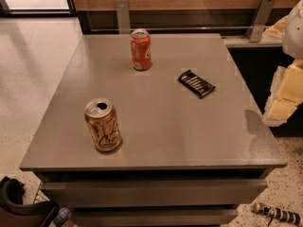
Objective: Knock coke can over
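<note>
Gripper (pixel 284 96) at right edge of frame, beside table (pixel 189 136), grip state impossible to tell; coke can (pixel 141 50) upright at upper centre, well apart, awaiting push.

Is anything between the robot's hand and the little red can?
A flat black snack packet lies on the grey table, roughly between the gripper at the right edge and the upright red-orange coke can.
</note>
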